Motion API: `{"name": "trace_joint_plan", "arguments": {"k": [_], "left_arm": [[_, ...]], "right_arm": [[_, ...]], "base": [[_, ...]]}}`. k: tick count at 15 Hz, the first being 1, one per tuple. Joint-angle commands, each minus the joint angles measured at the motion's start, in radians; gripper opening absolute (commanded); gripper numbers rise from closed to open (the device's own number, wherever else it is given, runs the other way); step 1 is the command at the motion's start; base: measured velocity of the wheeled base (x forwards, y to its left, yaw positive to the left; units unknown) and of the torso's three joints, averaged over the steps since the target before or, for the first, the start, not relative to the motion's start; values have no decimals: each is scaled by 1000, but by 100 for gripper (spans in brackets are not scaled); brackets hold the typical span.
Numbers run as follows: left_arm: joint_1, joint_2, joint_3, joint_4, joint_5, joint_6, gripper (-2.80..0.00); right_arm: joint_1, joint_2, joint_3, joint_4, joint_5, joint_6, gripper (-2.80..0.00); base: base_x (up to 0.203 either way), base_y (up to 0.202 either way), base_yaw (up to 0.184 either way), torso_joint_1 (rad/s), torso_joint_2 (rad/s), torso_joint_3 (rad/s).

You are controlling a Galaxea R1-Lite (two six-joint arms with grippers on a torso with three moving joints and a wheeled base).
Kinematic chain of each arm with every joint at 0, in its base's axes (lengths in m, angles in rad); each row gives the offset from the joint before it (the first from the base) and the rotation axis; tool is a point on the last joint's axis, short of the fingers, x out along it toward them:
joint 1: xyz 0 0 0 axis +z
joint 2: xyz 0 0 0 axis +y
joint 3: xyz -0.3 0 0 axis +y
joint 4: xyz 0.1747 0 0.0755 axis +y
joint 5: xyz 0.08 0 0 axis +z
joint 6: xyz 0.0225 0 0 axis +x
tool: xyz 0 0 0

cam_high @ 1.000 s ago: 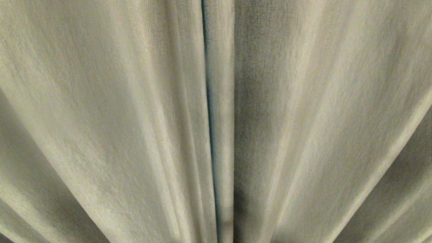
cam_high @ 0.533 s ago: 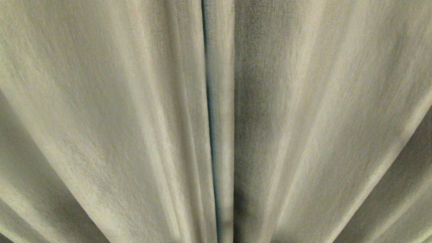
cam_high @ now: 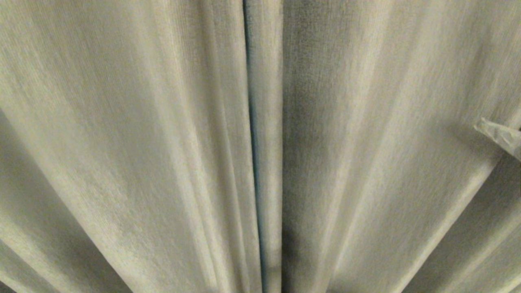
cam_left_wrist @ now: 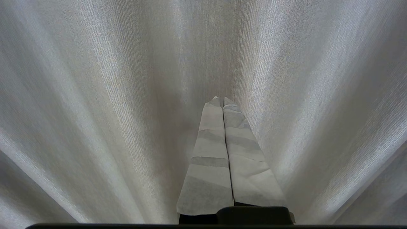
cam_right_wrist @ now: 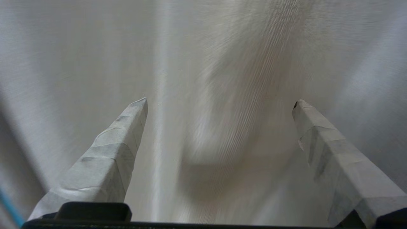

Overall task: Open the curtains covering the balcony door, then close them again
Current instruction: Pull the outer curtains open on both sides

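Two claws recorded. Right claw (cam_right_wrist: 219, 105): jaws spread wide, nothing between them, facing the curtains (cam_high: 163, 142); one taped fingertip (cam_high: 502, 136) shows at the head view's right edge. Left claw (cam_left_wrist: 221, 99): fingers pressed together, empty, parked before the cloth.

Risks: the wide jaws may close on too thin a fold and slip off on the pull, or press only the flat weave; a catch far from the central seam (cam_high: 254, 162) would drag one panel unevenly.

Curtains: beige-tan woven drapes, thick vertical folds, fully drawn, filling every view.
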Motion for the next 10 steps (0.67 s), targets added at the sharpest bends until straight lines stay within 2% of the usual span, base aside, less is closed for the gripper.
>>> {"name": "trace_joint_plan", "arguments": {"k": [1, 4, 7, 8, 10], "left_arm": [[0, 0, 0, 0, 0, 0, -280], [0, 0, -1, 0, 0, 0, -280], [0, 0, 0, 0, 0, 0, -280], [0, 0, -1, 0, 0, 0, -280], [0, 0, -1, 0, 0, 0, -280]], "right_arm": [[1, 137, -54, -39, 2, 11, 0], [1, 210, -118, -71, 2, 17, 0], [1, 218, -125, -75, 2, 22, 0], [1, 217, -126, -75, 2, 35, -280], [1, 217, -128, -75, 2, 48, -280]], "base": [[0, 0, 0, 0, 0, 0], [0, 0, 0, 0, 0, 0], [0, 0, 0, 0, 0, 0], [0, 0, 0, 0, 0, 0], [0, 0, 0, 0, 0, 0]]}}
